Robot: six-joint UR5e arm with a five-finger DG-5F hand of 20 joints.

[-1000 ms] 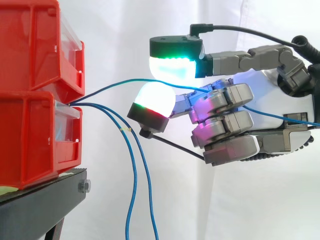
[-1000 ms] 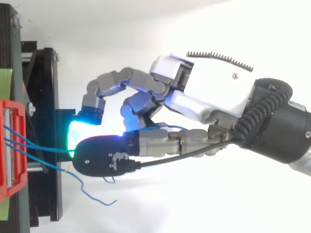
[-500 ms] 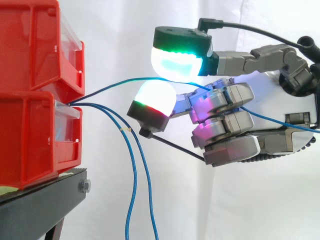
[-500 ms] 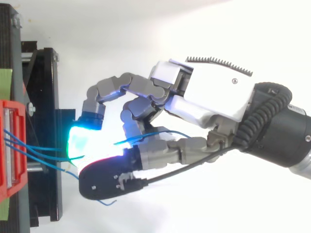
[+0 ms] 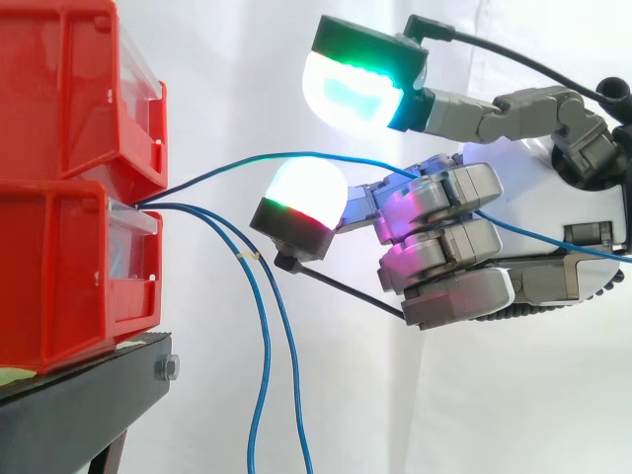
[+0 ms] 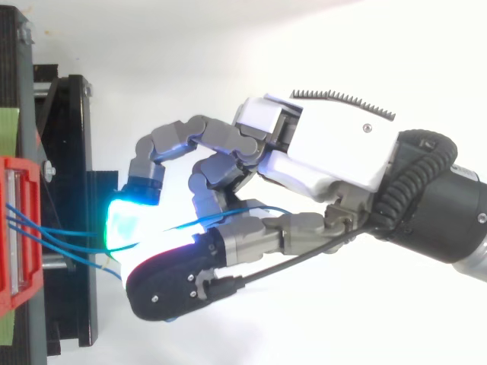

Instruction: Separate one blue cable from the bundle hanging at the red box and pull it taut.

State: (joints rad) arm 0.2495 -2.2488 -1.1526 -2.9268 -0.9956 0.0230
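At the red box [image 5: 79,267], 9 o'clock from my hand [image 5: 444,252] in side view: one blue cable [image 5: 296,156] is up and clear of the other 2 cables [image 5: 259,326], which hang to 6 o'clock off the box front.

Change vs 1 s ago: top pad [image 5: 355,84] swung up toward 12 o'clock and is now well apart from lower pad [image 5: 301,193]. Before, it sat just above it w/ the cable between, so the pad-to-pad clamp is gone.

Hand state: top finger spread away, the rest curled. Cable lies over the lower finger, threads thru the curled ones and exits toward 3 o'clock. Cable line approx unchanged; it shows a gentle bow from box to hand, so not taut imo.

Meaning: separation looks done, but hold is just the hook in the curled fingers. Slip risk if I pull toward 3 o'clock w/o re-clamping.
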